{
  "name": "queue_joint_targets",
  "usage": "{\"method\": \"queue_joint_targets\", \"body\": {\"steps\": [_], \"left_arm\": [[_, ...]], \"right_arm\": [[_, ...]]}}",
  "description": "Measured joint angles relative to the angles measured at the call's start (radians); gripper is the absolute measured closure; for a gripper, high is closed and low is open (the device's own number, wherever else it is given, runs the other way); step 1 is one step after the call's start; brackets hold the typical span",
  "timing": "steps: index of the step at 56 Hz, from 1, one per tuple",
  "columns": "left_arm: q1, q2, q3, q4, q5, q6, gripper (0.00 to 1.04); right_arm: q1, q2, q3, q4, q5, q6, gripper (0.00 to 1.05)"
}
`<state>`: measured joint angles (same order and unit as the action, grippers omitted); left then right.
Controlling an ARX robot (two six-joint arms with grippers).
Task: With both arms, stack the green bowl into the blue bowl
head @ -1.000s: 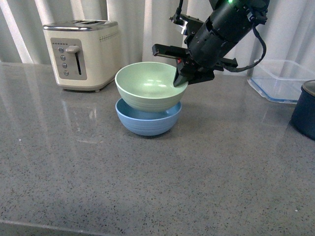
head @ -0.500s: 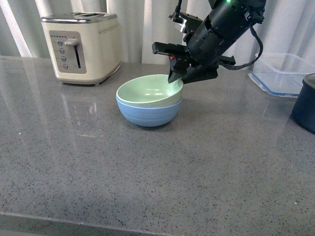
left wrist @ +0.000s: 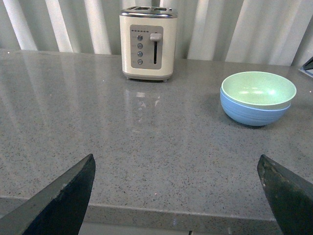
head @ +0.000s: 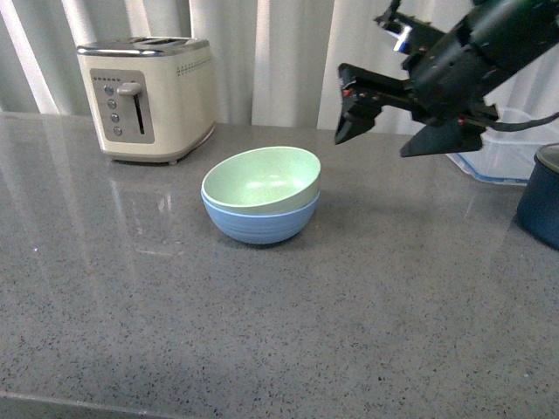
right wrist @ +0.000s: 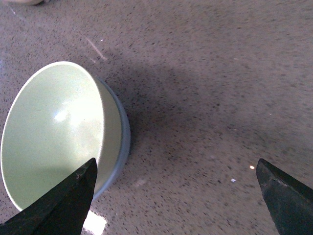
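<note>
Green bowl (head: 260, 179) nested inside blue bowl (head: 260, 218) (tipped slightly) at table (head: 279, 332) centre, my right claw (head: 386, 131) hanging at its two o'clock, fingers apart and holding nothing, my left claw (left wrist: 178, 193) also spread wide, toaster (head: 148, 96) at ten o'clock.

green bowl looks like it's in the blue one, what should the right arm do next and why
Probably just retract the right gripper up and away. The green bowl sits nested in the blue bowl, slightly tilted, and the gripper is open, empty and clear of both, so nothing seems left to grasp.
</note>
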<state>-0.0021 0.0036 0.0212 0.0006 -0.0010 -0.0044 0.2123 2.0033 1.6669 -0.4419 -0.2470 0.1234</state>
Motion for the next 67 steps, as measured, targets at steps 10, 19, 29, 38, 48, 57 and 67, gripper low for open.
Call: {"method": "queue_joint_targets", "body": {"steps": [10,19,29,38,48,57,67], "left_arm": [[0.000,0.000,0.000,0.000,0.000,0.000,0.07],[0.000,0.000,0.000,0.000,0.000,0.000,0.07],[0.000,0.000,0.000,0.000,0.000,0.000,0.07],[0.000,0.000,0.000,0.000,0.000,0.000,0.07],[0.000,-0.001,0.000,0.000,-0.002,0.000,0.07],[0.000,0.000,0.000,0.000,-0.002,0.000,0.07],[0.000,0.000,0.000,0.000,-0.002,0.000,0.07]], "right_arm": [[-0.098,-0.219,-0.258,0.058,0.000,-0.003,0.10],[-0.212,-0.484,-0.554,0.066,-0.013,-0.007,0.10],[-0.337,-0.784,-0.821,-0.015,-0.048,-0.032,0.10],[-0.411,-0.997,-0.963,-0.035,0.014,-0.074,0.10],[-0.357,-1.167,-1.383,0.921,0.112,-0.111,0.48],[-0.323,-1.249,-1.465,0.993,0.144,-0.117,0.76],[-0.250,-1.331,-1.529,0.969,0.239,-0.123,1.04]]}}
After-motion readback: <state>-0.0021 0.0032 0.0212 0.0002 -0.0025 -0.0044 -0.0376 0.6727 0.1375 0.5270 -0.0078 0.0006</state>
